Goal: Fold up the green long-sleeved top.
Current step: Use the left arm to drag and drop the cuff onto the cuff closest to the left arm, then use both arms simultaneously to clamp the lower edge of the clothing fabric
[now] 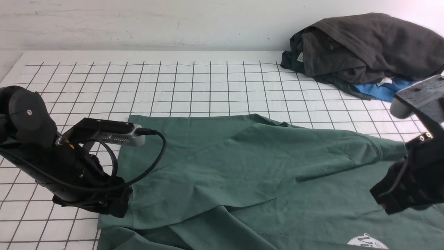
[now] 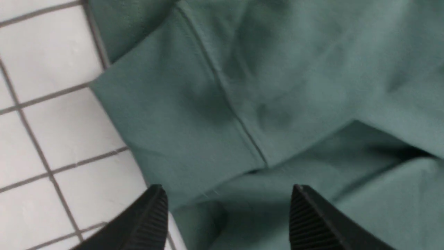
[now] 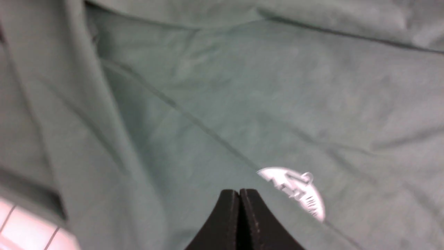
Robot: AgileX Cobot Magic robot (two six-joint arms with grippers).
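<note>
The green long-sleeved top (image 1: 242, 163) lies spread over the gridded table from the middle to the near right, with a flap folded across it and its white round logo (image 1: 366, 242) at the near edge. My left gripper (image 1: 116, 206) hangs at the top's left edge. In the left wrist view it (image 2: 227, 194) stands open just above a seamed fold of the cloth (image 2: 277, 69), with nothing between its fingers. My right gripper (image 1: 385, 206) hovers over the right part of the top. In the right wrist view it (image 3: 239, 191) is shut on nothing, beside the logo (image 3: 295, 191).
A heap of clothes lies at the back right: a dark charcoal-grey garment (image 1: 364, 45) over a bright blue one (image 1: 381, 90). The white gridded table (image 1: 208, 86) runs back to a white wall. The left arm's cable (image 1: 158, 149) loops over the top's left part.
</note>
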